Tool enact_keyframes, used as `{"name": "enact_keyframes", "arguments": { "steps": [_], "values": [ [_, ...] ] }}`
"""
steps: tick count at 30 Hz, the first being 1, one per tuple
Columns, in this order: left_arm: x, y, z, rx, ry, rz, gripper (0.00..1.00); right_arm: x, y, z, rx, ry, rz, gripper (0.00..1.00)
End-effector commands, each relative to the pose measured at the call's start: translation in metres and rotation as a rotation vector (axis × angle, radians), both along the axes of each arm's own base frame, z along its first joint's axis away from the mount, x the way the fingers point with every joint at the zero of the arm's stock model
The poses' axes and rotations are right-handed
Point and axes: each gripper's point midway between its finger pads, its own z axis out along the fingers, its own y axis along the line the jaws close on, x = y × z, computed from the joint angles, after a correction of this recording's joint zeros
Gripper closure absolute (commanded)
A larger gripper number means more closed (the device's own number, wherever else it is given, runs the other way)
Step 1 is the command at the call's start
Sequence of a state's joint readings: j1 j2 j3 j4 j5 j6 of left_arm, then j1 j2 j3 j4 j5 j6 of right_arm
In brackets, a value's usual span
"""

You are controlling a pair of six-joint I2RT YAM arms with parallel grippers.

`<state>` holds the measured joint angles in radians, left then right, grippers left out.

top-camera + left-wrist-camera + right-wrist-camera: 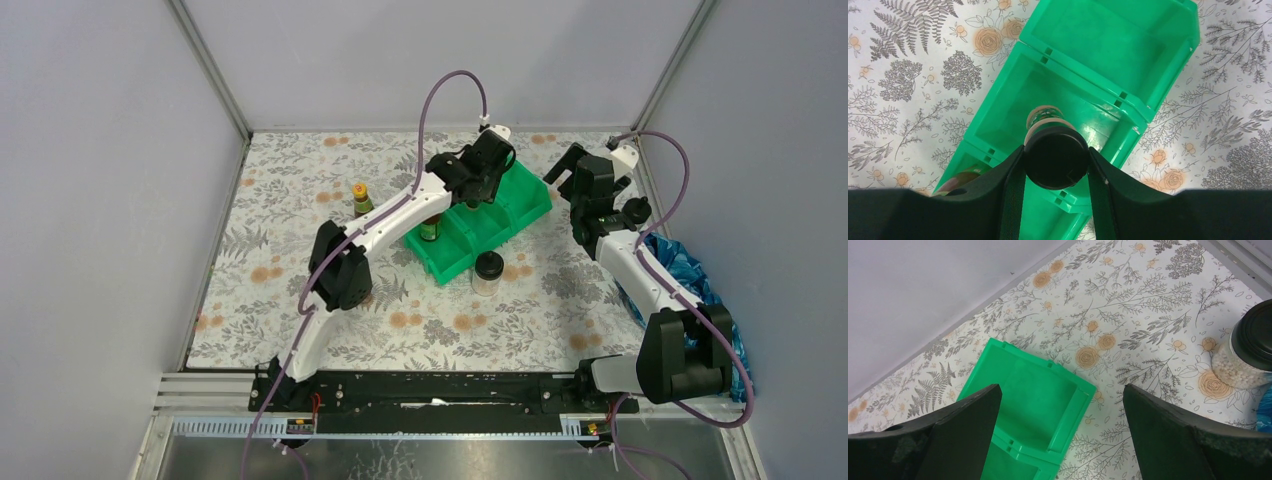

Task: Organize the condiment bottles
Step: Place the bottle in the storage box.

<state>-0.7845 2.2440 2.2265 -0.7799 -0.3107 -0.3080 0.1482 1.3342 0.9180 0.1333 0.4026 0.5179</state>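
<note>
The left end effector (1056, 167) grips a short black-capped dark jar (1056, 152) above the green plastic divided bin (1108, 45), seemingly to sort it into the middle compartment; the right end effector (1060, 392) gapes wide, empty.

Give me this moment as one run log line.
left end effector: shut on black-capped jar | jar: over green bin | right end effector: open, empty

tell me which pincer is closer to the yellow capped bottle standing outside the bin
Left. The left pincer, shut on a black-lidded jar, is over the green bin just right of that bottle. The right pincer hangs open past the bin's far right end, farther away.
</note>
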Motion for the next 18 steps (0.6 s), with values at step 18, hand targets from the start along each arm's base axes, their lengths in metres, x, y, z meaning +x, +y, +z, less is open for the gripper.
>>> {"name": "enact_keyframes", "arguments": {
  "steps": [18],
  "values": [
    [0.032,0.008,-0.039,-0.066,0.051,0.044,1.00,0.015,-0.005,0.016,0.005,-0.075,-0.032,0.00]
  ]
}}
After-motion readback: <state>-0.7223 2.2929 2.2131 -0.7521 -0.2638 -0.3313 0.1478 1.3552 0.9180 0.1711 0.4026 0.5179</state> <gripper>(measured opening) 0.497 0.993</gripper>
